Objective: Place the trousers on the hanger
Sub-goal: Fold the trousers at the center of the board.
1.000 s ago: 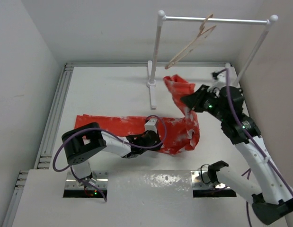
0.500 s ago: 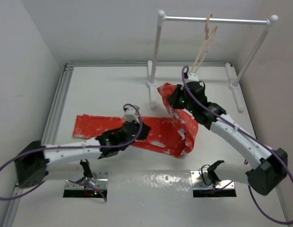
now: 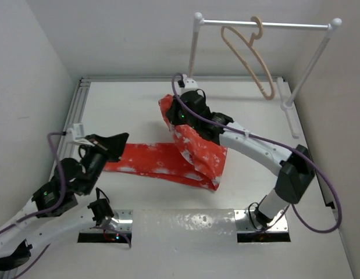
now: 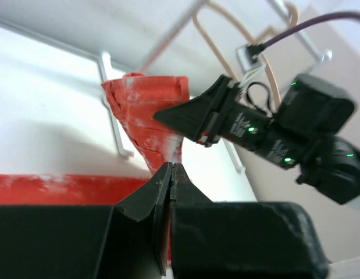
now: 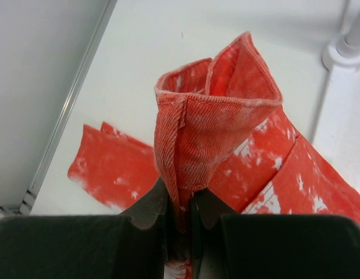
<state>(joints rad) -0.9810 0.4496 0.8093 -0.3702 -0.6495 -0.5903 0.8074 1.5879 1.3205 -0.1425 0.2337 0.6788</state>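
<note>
Top view: the trousers [image 3: 168,164] lie mostly flat across the white table [image 3: 127,110], one end pulled up into a peak by the right gripper [image 3: 181,113], presumably to get a free edge off the surface for feeding over the hanger [image 3: 249,55]. The hanger is thin pale wood, a triangle with a curved hook, hung on the white rail [image 3: 267,24], well apart from the cloth. The left gripper [image 3: 117,142] hangs well above the flat far end of the fabric. Left wrist view: left jaws together, nothing visible between them; beyond them the raised red peak, with the right arm's dark body close behind. Right wrist view: right gripper [image 5: 180,218] clamped on a doubled fold of the trousers [image 5: 209,116]. Cloth is a ribbed, twill-like weave, red-orange with white blotches and a stitched hem; it stands stiffly in a cone above the fingers. Judged step: moving the held cloth sideways and lower, not yet at the hanger.
</note>
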